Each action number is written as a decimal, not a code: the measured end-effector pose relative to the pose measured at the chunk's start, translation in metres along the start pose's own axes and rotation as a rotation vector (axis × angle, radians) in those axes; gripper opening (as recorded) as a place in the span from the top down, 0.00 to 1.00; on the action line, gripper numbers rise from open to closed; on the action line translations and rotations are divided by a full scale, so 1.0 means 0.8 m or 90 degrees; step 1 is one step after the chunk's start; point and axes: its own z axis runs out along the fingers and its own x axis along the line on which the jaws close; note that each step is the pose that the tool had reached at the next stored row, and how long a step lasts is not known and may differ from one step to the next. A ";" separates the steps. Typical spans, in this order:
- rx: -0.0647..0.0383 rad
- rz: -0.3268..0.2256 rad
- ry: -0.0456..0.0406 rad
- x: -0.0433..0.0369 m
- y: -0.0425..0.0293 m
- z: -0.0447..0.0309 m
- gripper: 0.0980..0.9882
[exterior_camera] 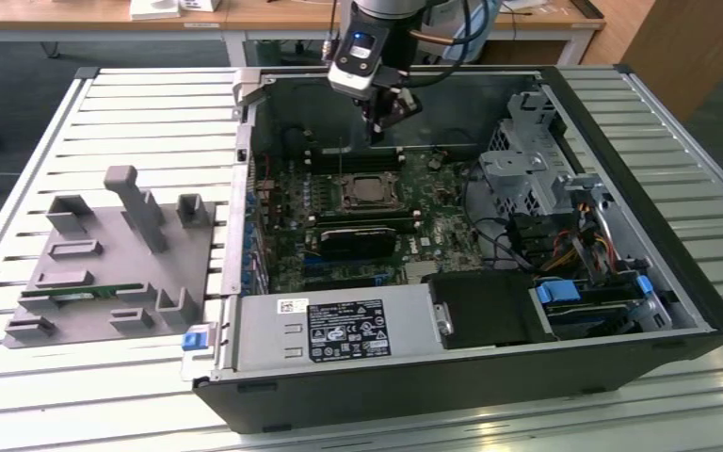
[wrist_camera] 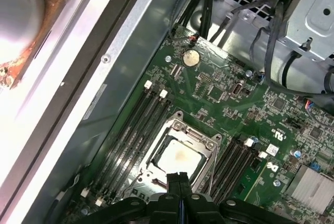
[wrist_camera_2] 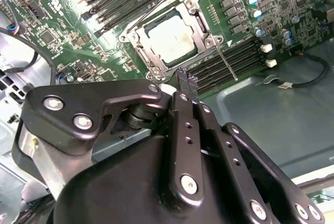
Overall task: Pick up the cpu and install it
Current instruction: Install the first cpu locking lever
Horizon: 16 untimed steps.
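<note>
Inside the open computer case (exterior_camera: 488, 311), on the green board (exterior_camera: 336, 235), sits the cpu (exterior_camera: 364, 192), already lying flat in its square socket (wrist_camera_2: 172, 38) with the metal frame around it. Hangs just above that spot the gripper (exterior_camera: 378, 127), fingers (wrist_camera_2: 186, 85) pressed together and holding nothing (plain in both wrist views, where the two dark tips meet with no gap over the chip). Seen from the first wrist view, the cpu (wrist_camera: 177, 158) shows a pale, dull metal top with a faint smudge, memory slots (wrist_camera: 133, 130) running alongside and a thin lever rod (wrist_camera_2: 228, 63) swung out from the frame.

Judged as a light, stiff little plate, hard on top and likely delicate underneath, so no bending but no knocks either. Smooth metal, probably slippery under hard pads. Best taken by two opposite edges, gently, kept level; the frame leaves little room beside those edges.

Off to the exterior view's left, right beside the case, rests a grey tray (exterior_camera: 98, 273) with upright posts on the slatted table (exterior_camera: 35, 395).
</note>
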 end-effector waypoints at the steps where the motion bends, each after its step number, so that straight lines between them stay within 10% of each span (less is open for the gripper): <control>1: 0.000 -0.005 0.0001 0.000 0.0000 0.0000 0.99; 16: 0.002 -0.160 0.0013 0.000 0.0000 0.0009 0.99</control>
